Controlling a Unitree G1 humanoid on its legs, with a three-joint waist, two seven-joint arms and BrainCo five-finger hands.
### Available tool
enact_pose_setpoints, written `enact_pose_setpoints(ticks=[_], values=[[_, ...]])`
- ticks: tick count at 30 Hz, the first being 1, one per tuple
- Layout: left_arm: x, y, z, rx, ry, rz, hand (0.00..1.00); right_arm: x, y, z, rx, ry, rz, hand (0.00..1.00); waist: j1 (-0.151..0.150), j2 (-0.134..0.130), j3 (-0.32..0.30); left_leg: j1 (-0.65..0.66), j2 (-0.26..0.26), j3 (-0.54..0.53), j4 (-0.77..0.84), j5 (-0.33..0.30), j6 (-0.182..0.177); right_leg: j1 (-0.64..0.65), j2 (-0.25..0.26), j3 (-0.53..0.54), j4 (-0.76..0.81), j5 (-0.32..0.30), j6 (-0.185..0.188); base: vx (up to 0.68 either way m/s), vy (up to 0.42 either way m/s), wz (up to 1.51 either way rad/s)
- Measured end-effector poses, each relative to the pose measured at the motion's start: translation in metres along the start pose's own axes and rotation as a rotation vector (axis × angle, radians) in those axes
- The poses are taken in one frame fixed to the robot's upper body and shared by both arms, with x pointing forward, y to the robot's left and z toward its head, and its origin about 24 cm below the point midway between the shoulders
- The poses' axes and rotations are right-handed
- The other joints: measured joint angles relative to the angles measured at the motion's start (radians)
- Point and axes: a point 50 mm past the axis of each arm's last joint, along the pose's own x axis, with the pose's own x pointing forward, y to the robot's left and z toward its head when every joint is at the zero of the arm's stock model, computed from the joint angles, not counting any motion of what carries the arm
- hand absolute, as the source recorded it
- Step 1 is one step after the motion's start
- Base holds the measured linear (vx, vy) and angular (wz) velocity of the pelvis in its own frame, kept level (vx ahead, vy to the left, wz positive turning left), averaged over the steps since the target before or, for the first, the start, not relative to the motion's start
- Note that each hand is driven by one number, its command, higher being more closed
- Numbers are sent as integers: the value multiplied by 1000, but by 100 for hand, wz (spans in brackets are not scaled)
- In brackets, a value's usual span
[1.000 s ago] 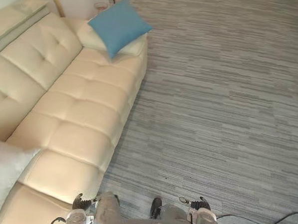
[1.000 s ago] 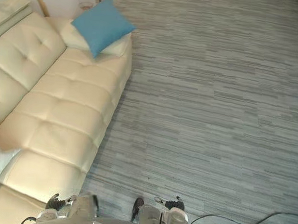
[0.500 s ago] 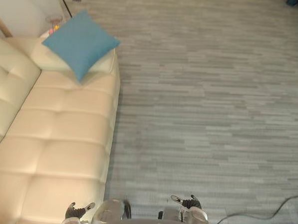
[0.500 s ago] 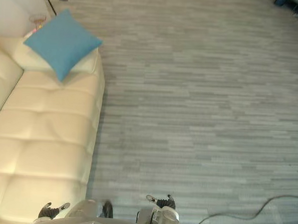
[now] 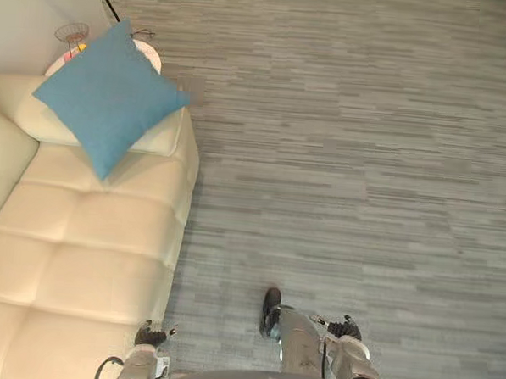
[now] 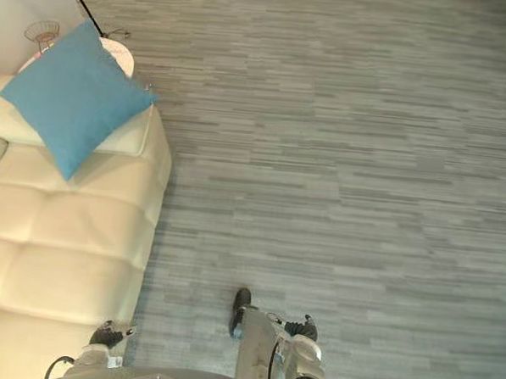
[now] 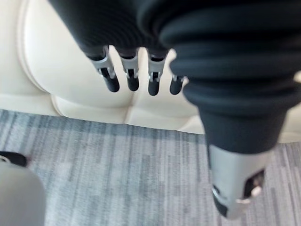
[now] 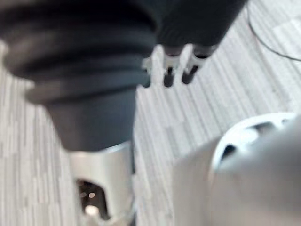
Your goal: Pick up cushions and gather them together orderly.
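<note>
Blue cushion [image 5: 109, 105]: left eye view. It lies on the far end of the sofa with one corner pointing toward the robot. It is propped on a cream pad, and neither hand touches it.
Cream pad [image 5: 32, 114]: left eye view. It lies across the sofa's far end, under the blue cushion. Whether it is a loose cushion or an armrest cannot be told.
Sofa [image 5: 89, 249]: left eye view. Cream, tufted, running along the robot's left side.
Side table [image 5: 148, 57]: left eye view. It has a white round top and stands just beyond the sofa's far end, partly hidden by the blue cushion. A wire basket [image 5: 72, 34] stands on it.
Carpet [image 5: 365, 161]: left eye view. Grey and striped, covering the floor to the right of the sofa.
Left hand [image 5: 149, 335]: left eye view. It is at the lower edge, beside the sofa's front, well apart from the blue cushion.
Right hand [image 5: 345, 329]: left eye view. It is at the lower edge, over the carpet.
Blue cushion [image 6: 71, 103]: right eye view. Same placing, on the cream pad at the sofa's far end, with the side table just behind it.
Left hand [image 7: 132, 77]: left wrist view. The fingers hang straight and released, grasping nothing, with the thumb set apart. The dark tips show against the sofa's seat front, with carpet beyond.
Right hand [image 8: 168, 70]: right wrist view. The fingers are extended and released, holding nothing, over the carpet.
</note>
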Motion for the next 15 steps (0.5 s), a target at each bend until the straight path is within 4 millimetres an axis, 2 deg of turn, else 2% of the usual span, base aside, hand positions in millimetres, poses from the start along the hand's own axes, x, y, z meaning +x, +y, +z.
enact_pose_setpoints(ticks=[1,2,3,4,5,6,8,9,10,11,12,13,15], values=[[-1,-3,1,-32,-2,-1,0,0,0,1,-6,-3,-1,0,4,12,10,-126,25,-13,275,67,-51,72,30,-12,-32,-32,-10,636,-147,-4],[-1,-3,7,-60,-26,-1,0,0,2,1,-19,-4,8,0,19,26,15,-234,59,25,491,5,-38,152,60,-11,-63,-55,-21,492,-85,-9],[-1,-1,12,-64,-47,1,0,-1,6,-2,-29,4,22,0,32,17,22,-291,73,58,574,-42,-25,212,69,-8,-84,-69,-25,577,-86,-11],[0,1,20,-62,-81,5,0,-4,13,-6,-22,17,38,0,42,-4,32,-353,75,103,603,-93,-8,297,69,2,-125,-85,-22,643,-85,-9],[-1,2,24,-64,-103,5,0,-6,18,-10,-31,25,55,0,54,-23,29,-428,73,147,560,-139,7,367,69,10,-188,-88,-16,610,-64,-12],[-1,1,27,-65,-114,2,0,-6,20,-11,-42,26,62,0,62,-23,22,-476,70,169,503,-165,16,405,66,15,-223,-90,-7,485,3,-19],[-2,-1,31,-64,-139,-4,0,-6,24,-8,-33,21,69,0,67,-23,23,-540,41,220,244,-199,28,483,41,23,-278,-102,26,489,90,-7],[-2,-3,32,-53,-145,-11,0,-7,21,-12,-34,31,61,0,69,-22,23,-540,6,258,-38,-158,24,531,14,21,-310,-122,60,473,153,6],[-2,-3,31,-49,-145,-13,0,-7,19,-14,-36,35,57,0,70,-20,21,-539,-5,266,-122,-130,21,546,11,19,-318,-132,75,583,226,3],[-3,-4,30,-44,-146,-17,0,-7,14,-19,-46,56,45,0,82,-22,15,-525,-26,266,-205,11,41,576,4,26,-336,-147,96,421,181,-4],[-2,-2,31,-39,-151,-16,0,-8,17,-24,-51,83,50,0,89,-47,6,-512,-55,277,-220,24,72,590,-13,40,-350,-154,102,572,212,6],[0,6,31,-22,-149,0,0,-10,18,-32,-58,113,56,0,81,-78,-22,-523,-92,282,-219,-7,109,586,-47,49,-351,-149,104,594,208,16],[1,9,31,-21,-147,7,0,-10,18,-33,-60,121,55,0,86,-87,-19,-520,-103,284,-156,-65,123,562,-69,86,-242,-147,108,561,221,15]])
